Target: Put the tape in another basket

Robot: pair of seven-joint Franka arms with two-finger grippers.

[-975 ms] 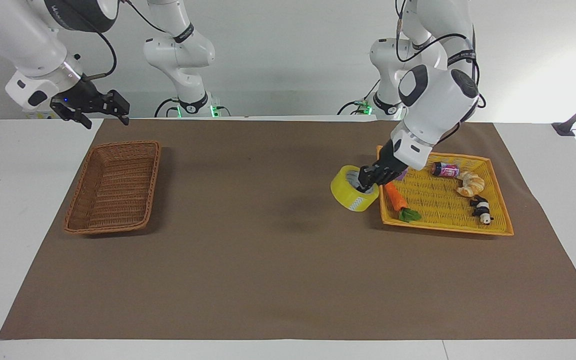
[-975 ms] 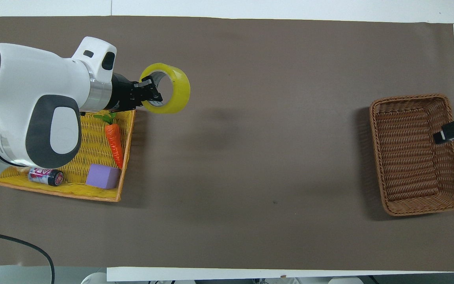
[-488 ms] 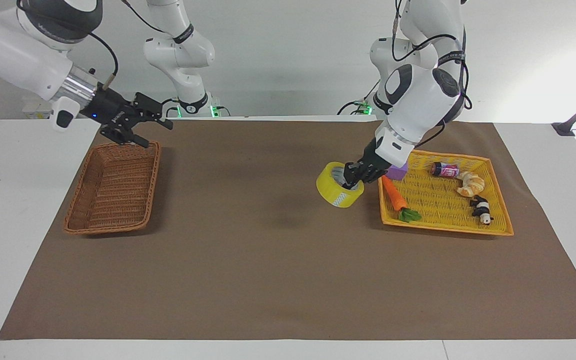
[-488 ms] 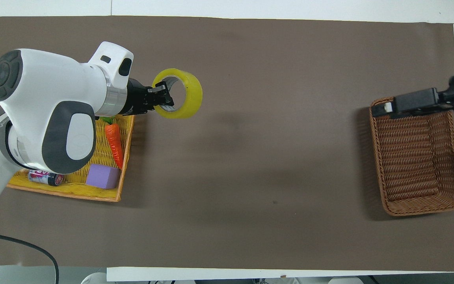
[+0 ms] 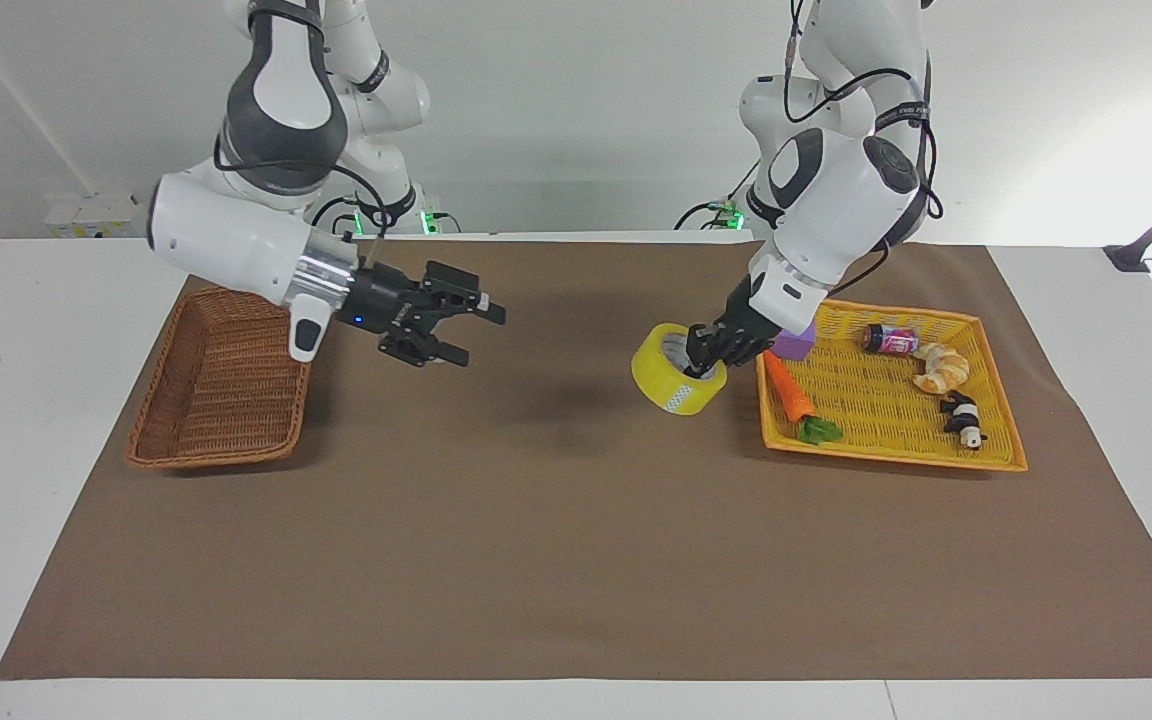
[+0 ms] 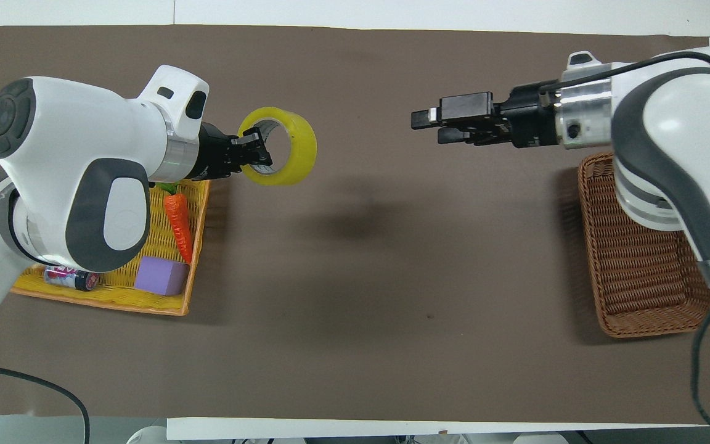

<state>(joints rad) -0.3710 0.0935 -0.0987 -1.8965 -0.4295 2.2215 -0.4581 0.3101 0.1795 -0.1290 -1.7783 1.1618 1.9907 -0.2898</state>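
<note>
The yellow tape (image 5: 674, 386) (image 6: 296, 148) hangs in the air over the brown mat, beside the yellow tray's edge. My left gripper (image 5: 701, 355) (image 6: 256, 157) is shut on the tape's wall, with one finger inside the core. The brown wicker basket (image 5: 216, 400) (image 6: 644, 259) stands at the right arm's end of the table with nothing in it. My right gripper (image 5: 471, 335) (image 6: 430, 126) is open with nothing in it. It is in the air over the mat between the basket and the tape, and points toward the tape.
The flat yellow tray (image 5: 886, 455) (image 6: 102, 302) at the left arm's end holds a carrot (image 5: 791, 392) (image 6: 177, 219), a purple cube (image 5: 796, 343) (image 6: 161, 275), a can (image 5: 891, 339) (image 6: 71, 277), a croissant (image 5: 941, 368) and a panda toy (image 5: 963, 418).
My right arm has swung from over the basket out over the mat toward the tape. My left gripper carried the tape a little toward the table's middle, then held still.
</note>
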